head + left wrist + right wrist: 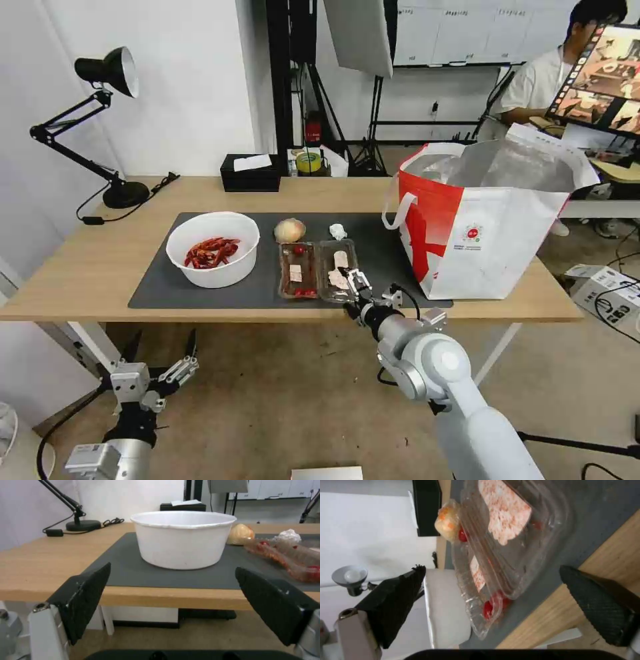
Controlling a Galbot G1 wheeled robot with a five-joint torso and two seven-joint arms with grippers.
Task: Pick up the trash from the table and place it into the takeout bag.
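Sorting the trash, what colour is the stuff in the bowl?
Red scraps in the white bowl, clearest in the head view.

1. The takeout bag [490, 230] carries a small round red logo [473, 233] on its white side panel, with a line of tiny print beneath it; neither can be read.
2. A white box [603, 293] on the floor beside the counter [87, 267] bears dark markings, too small to make out.
3. No other text, number or brand can be read.
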